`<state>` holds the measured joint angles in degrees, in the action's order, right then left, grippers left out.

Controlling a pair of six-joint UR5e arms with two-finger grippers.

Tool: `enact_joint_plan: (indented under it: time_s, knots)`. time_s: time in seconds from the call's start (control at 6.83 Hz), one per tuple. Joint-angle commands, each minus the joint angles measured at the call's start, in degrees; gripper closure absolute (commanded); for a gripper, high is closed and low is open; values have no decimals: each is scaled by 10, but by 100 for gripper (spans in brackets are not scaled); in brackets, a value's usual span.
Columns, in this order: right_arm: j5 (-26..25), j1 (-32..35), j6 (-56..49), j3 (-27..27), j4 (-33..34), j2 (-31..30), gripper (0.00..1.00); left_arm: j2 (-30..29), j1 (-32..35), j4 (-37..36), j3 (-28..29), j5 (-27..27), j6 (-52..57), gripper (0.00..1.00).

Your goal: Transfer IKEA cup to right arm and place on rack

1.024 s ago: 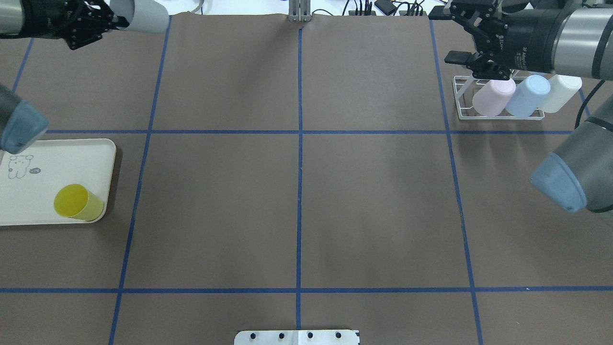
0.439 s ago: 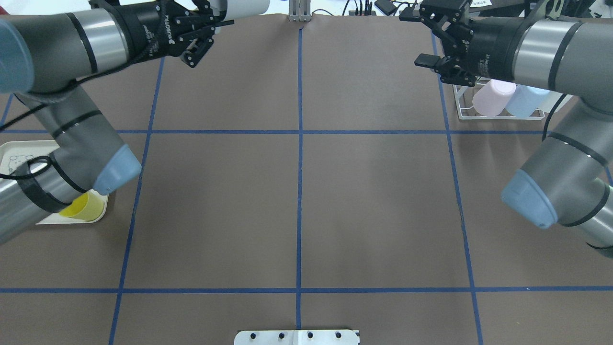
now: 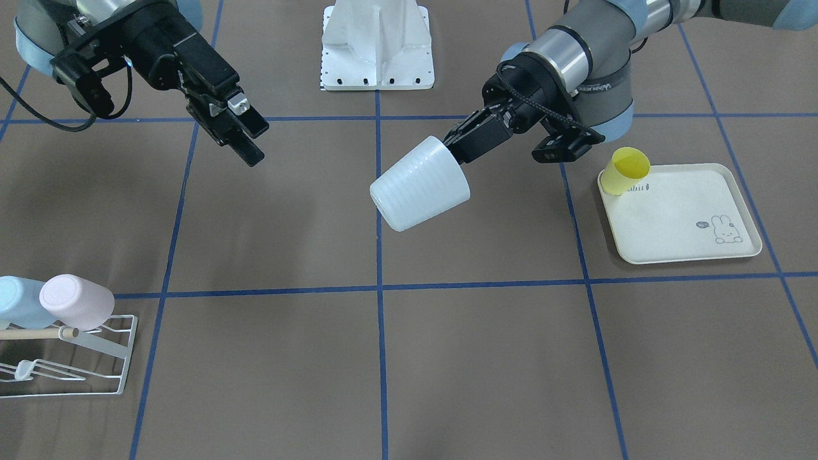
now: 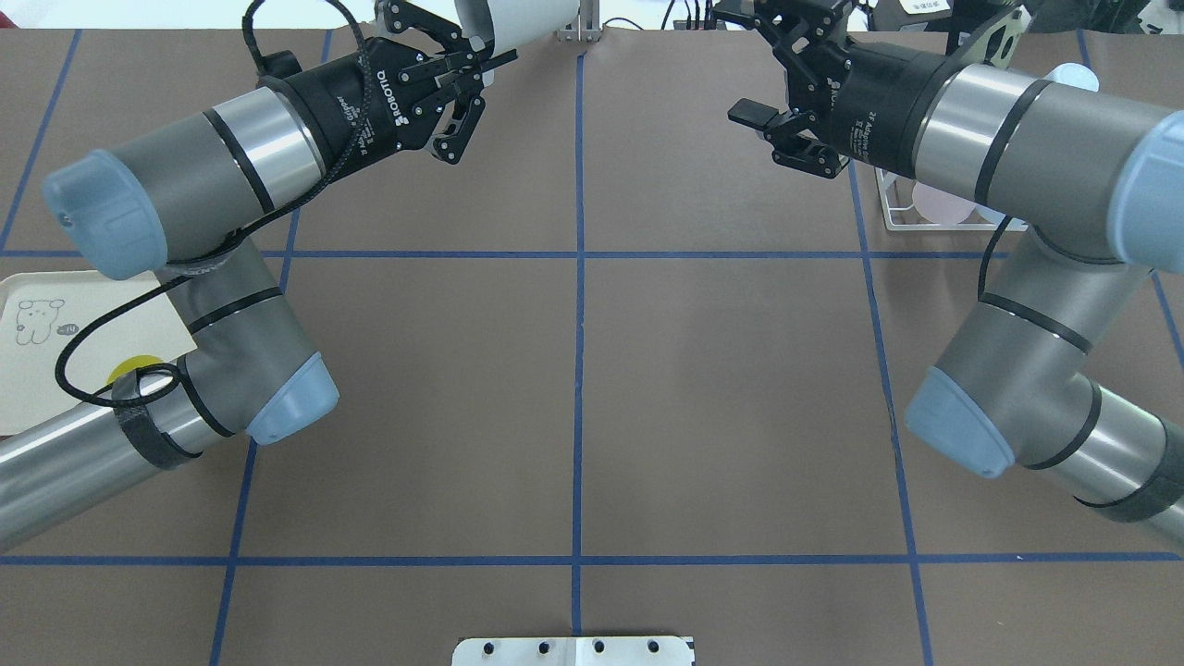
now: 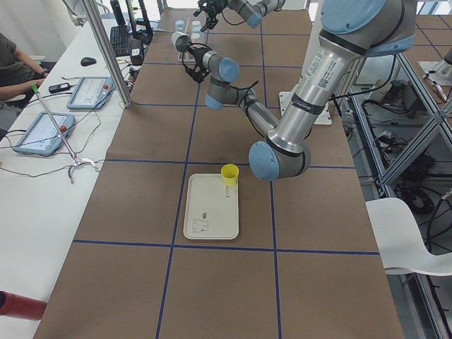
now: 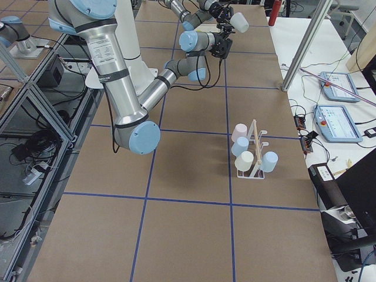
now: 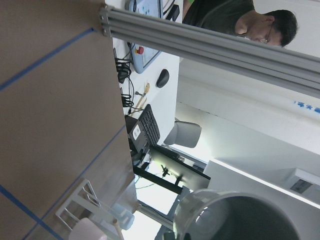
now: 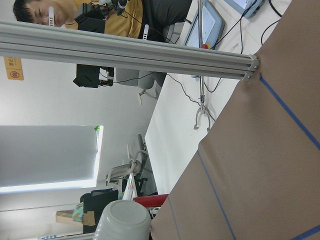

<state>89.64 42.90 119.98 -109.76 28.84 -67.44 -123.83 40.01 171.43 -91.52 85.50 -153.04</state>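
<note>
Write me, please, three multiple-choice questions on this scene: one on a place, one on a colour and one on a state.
1. Where is the yellow cup?
A. on the bare table
B. on the tray
C. in the right hand

2. What colour is the held cup in the left hand?
A. pink
B. yellow
C. white

3. How is the right hand?
A. open and empty
B. shut on a cup
C. shut on the tray

Answers: B, the yellow cup sits at the tray's corner; C, the held cup is plainly white; A, its fingers stand apart with nothing between them.
</note>
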Motion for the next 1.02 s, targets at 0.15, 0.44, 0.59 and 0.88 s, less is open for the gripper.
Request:
enact_joint_plan:
  time_s: [0.15, 0.44, 0.59, 0.88]
  knots:
    - [-41, -30, 25, 42, -90, 3, 0, -39, -27, 16, 20, -21, -39, 100]
    - [-41, -31, 25, 42, -91, 5, 0, -49, -41, 14, 28, -31, -39, 100]
    - [-41, -31, 25, 42, -91, 9, 0, -61, -44, 11, 40, -31, -38, 100]
    - [-43, -32, 25, 42, -91, 15, 0, -68, -53, 9, 42, -32, -39, 100]
